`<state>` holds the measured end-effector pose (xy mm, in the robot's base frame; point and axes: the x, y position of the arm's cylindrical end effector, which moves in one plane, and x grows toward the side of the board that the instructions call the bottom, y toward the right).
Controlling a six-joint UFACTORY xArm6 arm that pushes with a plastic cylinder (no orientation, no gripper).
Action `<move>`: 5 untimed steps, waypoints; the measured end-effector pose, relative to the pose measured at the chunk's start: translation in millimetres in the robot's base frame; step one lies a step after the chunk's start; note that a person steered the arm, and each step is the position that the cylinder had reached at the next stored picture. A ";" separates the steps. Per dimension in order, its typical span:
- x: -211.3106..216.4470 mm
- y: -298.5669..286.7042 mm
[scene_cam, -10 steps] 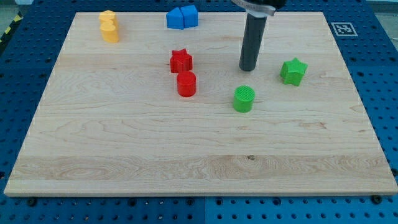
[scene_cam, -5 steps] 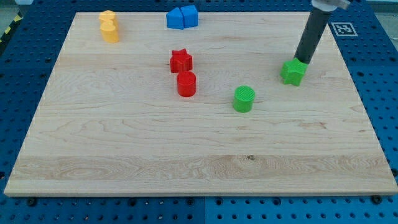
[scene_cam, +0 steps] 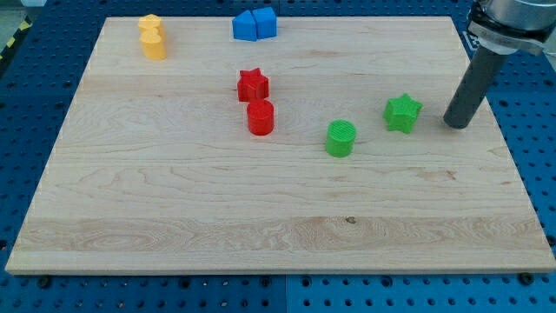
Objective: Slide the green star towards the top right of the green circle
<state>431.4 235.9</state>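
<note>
The green star [scene_cam: 402,113] lies on the wooden board at the view's right, up and to the right of the green circle [scene_cam: 341,138], with a small gap between them. My tip [scene_cam: 457,123] rests on the board to the right of the green star, a short way apart from it. The dark rod rises from the tip toward the view's top right.
A red star [scene_cam: 253,85] and a red cylinder [scene_cam: 261,117] sit left of centre. Two blue blocks [scene_cam: 254,24] lie at the top centre. Two yellow blocks [scene_cam: 152,36] lie at the top left. The board's right edge [scene_cam: 504,139] is close to my tip.
My tip swung from left of the green star, past its top, to its right side. The green star shifted a little down and to the left, closer to the green circle.
</note>
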 end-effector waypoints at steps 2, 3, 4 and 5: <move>-0.4 -49.0; -0.5 -71.9; -3.7 -83.3; -11.7 -104.0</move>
<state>419.7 131.9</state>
